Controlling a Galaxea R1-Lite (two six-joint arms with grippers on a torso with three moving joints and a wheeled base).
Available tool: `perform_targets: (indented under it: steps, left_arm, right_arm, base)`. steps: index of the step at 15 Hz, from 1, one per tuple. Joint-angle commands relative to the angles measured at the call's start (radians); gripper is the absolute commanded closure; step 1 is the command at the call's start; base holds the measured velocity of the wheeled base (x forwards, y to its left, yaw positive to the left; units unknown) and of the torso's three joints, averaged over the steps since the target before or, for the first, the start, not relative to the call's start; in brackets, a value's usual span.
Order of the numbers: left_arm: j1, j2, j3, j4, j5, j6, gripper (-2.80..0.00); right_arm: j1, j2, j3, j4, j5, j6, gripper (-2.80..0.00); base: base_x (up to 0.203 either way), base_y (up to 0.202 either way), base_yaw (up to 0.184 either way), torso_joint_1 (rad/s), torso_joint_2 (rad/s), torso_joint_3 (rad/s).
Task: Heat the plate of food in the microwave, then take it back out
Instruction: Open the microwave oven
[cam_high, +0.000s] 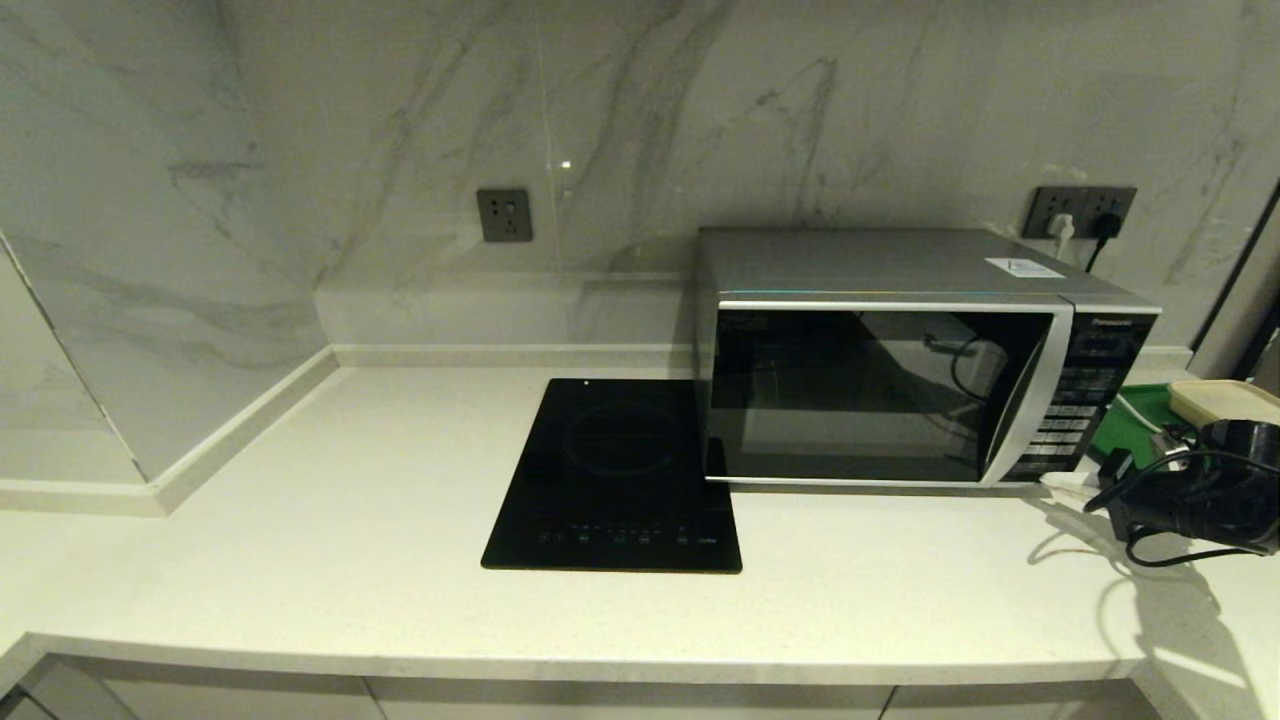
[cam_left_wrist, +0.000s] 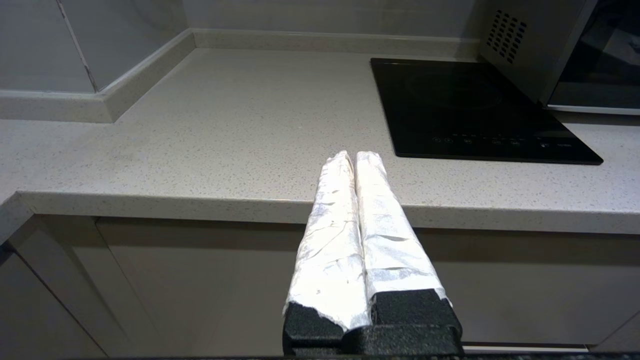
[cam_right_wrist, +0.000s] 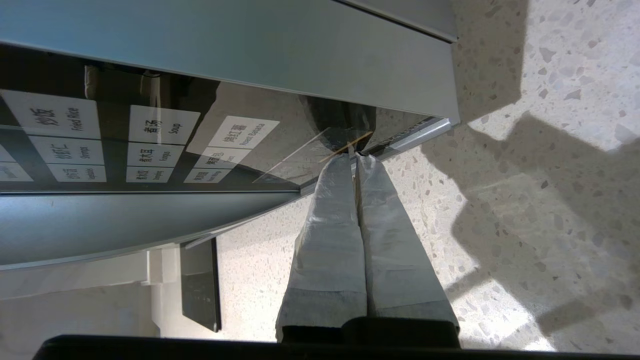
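The silver Panasonic microwave (cam_high: 900, 360) stands at the back right of the counter with its dark glass door (cam_high: 870, 395) closed. The plate of food is out of view; nothing shows through the door. My right gripper (cam_high: 1060, 483) is shut and empty, and its taped fingertips (cam_right_wrist: 345, 162) are at the lower corner of the black button panel (cam_right_wrist: 125, 145) (cam_high: 1085, 400), just above the countertop. My left gripper (cam_left_wrist: 354, 156) is shut and empty, parked in front of the counter's front edge, left of the hob; the head view does not show it.
A flat black induction hob (cam_high: 615, 475) lies just left of the microwave. A green tray (cam_high: 1140, 415) and a beige lidded box (cam_high: 1225, 400) sit to the microwave's right, behind my right arm. Wall sockets (cam_high: 1085, 210) with plugged cables are behind.
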Motion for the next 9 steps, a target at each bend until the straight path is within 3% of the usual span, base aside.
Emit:
perform_targets:
  steps: [1,9]
  left_arm:
    - [0.0,0.0,0.0,0.0,0.002,0.0,0.0]
    - [0.0,0.0,0.0,0.0,0.001,0.0,0.0]
  right_arm:
    - [0.0,-0.011,0.001,-0.007,0.005,0.002,0.0]
    - [0.002,-0.036,0.025,-0.007,0.006,0.001,0.0]
  base:
    - [0.0,0.0,0.0,0.0,0.0,0.0]
    - [0.0,0.0,0.0,0.0,0.0,0.0]
